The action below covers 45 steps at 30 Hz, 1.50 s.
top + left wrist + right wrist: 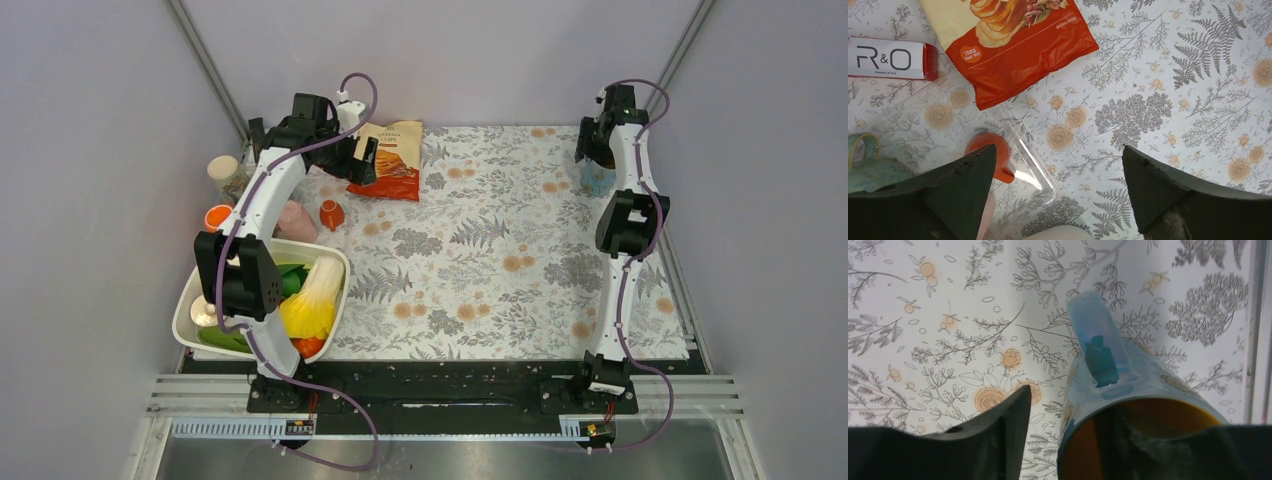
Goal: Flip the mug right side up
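The mug (1128,385) is light blue with an orange inside. It stands at the far right of the table (597,180), its opening towards my right wrist camera and its handle (1098,340) pointing away. My right gripper (1073,407) straddles the mug's wall: one finger is inside the mug, and the other finger (998,430) is outside on the left, with a strip of cloth showing between it and the wall. It also shows in the top view (597,150). My left gripper (1058,155) is open and empty above the cloth, and sits at the back, just left of centre, in the top view (362,160).
A chips bag (392,158) lies at the back left. Near it are an R&O box (890,59), a clear plastic tray (1018,165), a small orange cup (993,147), a teal mug (868,172) and a pink cup (296,220). A white basin (335,262) of vegetables stands front left.
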Each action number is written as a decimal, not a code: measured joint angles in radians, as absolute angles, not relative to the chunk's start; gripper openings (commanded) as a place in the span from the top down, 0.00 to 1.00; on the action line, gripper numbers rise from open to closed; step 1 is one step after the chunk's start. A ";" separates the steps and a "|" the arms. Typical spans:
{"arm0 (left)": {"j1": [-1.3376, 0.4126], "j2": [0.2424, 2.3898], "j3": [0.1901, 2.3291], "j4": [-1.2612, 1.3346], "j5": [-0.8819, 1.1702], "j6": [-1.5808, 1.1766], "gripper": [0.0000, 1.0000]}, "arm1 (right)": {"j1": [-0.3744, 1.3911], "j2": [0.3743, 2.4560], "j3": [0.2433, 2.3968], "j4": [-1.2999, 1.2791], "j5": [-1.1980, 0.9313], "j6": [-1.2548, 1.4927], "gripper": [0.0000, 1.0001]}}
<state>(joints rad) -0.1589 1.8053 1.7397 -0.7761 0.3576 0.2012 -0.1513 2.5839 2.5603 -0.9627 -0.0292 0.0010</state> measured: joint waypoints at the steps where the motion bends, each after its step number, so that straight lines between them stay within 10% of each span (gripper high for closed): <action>1: -0.159 1.805 1.740 -0.777 0.358 0.212 0.01 | -0.151 2.584 2.568 -0.959 -0.041 -0.003 0.25; 4: -0.158 1.817 1.771 -0.854 0.355 0.279 0.01 | -0.150 2.579 2.580 -0.944 -0.063 -0.009 0.01; 17: -0.152 2.099 2.081 -1.272 0.075 0.898 0.17 | -0.146 2.163 2.365 -0.939 -0.161 -0.058 0.01; 24: -0.152 2.189 2.066 -1.277 0.013 1.015 0.06 | -0.094 1.901 2.135 -0.932 -0.223 -0.050 0.01; 45: -0.059 2.189 1.954 -0.962 -0.075 0.303 0.05 | -0.031 1.653 1.672 -0.862 -0.230 0.026 0.01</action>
<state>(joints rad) -0.0593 2.1895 1.9537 -0.9623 -0.0746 0.3027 -0.0307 1.6531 1.6718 -0.8623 -0.2298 0.0257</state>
